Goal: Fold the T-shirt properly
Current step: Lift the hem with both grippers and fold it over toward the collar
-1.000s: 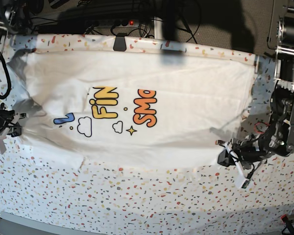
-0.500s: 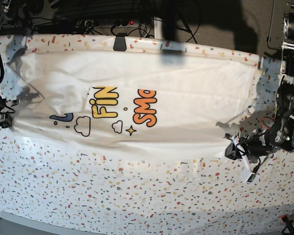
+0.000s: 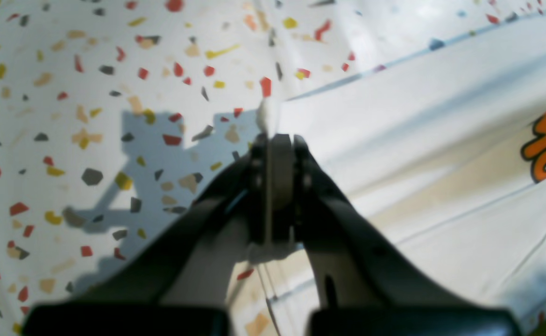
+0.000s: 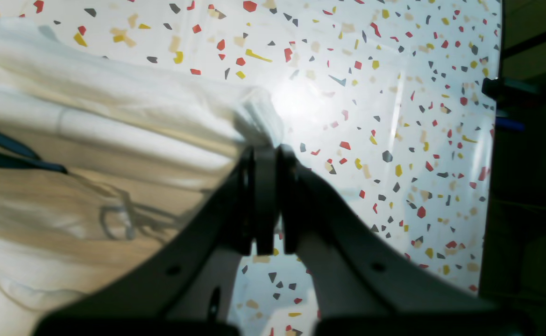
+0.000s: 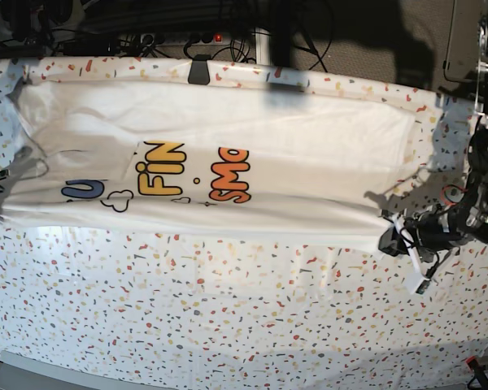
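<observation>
Both hands were clamped on the T-shirt (image 5: 228, 162): the left hand (image 3: 273, 140) and right hand (image 4: 265, 154) each pinched an edge, apparently stretching it flat over the table (image 5: 228, 325) for folding.

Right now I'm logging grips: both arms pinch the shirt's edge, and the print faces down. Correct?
Not quite. Both grips hold, but the shirt lies print up: the base view shows the yellow and orange letters on top.

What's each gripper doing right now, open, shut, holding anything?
Left gripper: shut on the shirt, pinching its edge.
Right gripper: shut on the shirt, pinching a bunched edge.
</observation>
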`<move>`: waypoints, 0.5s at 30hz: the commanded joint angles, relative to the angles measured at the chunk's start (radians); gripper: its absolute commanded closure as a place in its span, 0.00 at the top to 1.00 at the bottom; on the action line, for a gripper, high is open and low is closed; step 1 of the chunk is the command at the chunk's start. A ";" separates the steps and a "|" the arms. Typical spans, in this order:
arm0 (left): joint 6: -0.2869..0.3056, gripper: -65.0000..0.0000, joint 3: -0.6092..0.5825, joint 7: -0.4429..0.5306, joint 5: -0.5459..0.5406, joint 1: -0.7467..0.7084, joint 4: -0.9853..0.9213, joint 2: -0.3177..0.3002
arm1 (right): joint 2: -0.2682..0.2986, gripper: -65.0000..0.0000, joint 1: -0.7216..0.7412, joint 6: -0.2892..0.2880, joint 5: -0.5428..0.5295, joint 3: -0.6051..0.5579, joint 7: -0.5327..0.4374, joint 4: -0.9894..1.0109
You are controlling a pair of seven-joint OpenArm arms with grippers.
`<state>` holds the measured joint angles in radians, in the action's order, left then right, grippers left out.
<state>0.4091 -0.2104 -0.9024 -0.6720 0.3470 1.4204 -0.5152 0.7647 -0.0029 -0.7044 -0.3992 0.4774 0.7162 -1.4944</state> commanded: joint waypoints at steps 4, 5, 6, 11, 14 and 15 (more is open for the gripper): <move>0.002 0.00 0.008 0.006 0.042 -0.036 0.127 -0.019 | 0.027 0.00 -0.002 0.006 -0.017 0.011 -0.011 -0.016; 0.002 0.00 0.008 0.005 0.048 -0.048 0.143 -0.020 | 0.027 0.00 -0.009 0.006 -0.023 0.011 -0.008 -0.016; 0.002 0.00 0.008 0.005 0.057 -0.057 0.154 -0.021 | 0.027 0.00 -0.019 0.006 -0.024 0.011 -0.008 -0.016; 0.002 0.00 0.008 0.005 0.070 -0.090 0.159 -0.020 | 0.027 0.00 -0.070 0.006 -0.023 0.011 -0.008 -0.016; 0.002 0.00 0.008 0.005 0.070 -0.108 0.159 -0.020 | 0.022 0.00 -0.078 0.006 -0.021 0.011 0.003 -0.016; 0.002 0.00 0.008 0.005 0.070 -0.113 0.159 -0.020 | 0.022 0.00 -0.078 0.006 -0.022 0.011 0.013 -0.016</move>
<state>0.4114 -0.2104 -0.9188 -0.5957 0.2131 1.5635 -0.5205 0.7570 -0.0944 -0.7044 -0.4191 0.4774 0.7433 -1.4948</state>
